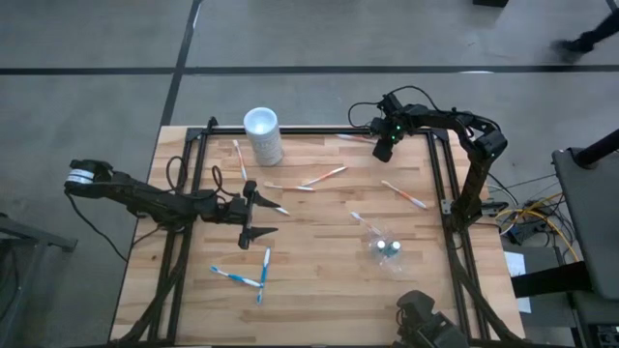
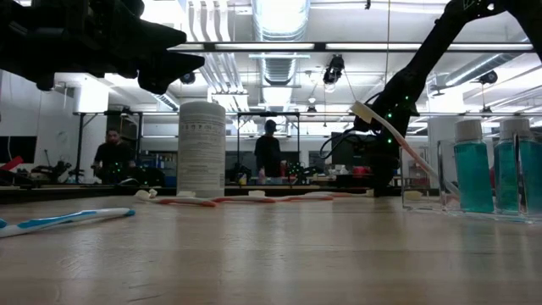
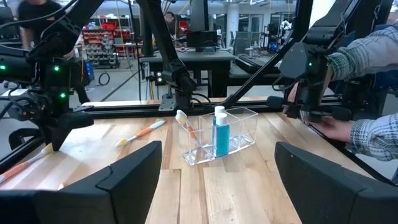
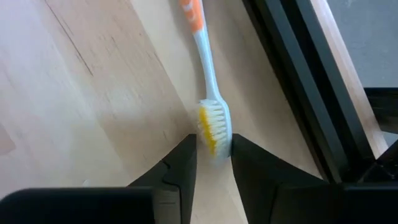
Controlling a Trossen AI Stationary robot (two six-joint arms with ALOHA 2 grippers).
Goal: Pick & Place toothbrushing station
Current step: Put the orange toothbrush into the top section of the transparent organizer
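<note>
The table (image 1: 319,280) carries everything. Near its far edge, the right hand (image 4: 213,152) stands over an orange-and-white toothbrush (image 4: 208,81), fingers narrowed around the bristle head, touching or nearly so. The clear cup (image 1: 387,247) sits well away from that hand, toward the near side. The left hand (image 1: 253,215) hovers wide open, empty, the blue-and-white toothbrushes (image 1: 247,275) on its near side.

A pinch on bristles may slip or tilt the brush when lifted. Only the right wrist view shows that contact; the left wrist view alone shows a person's sleeve (image 3: 367,81).
</note>
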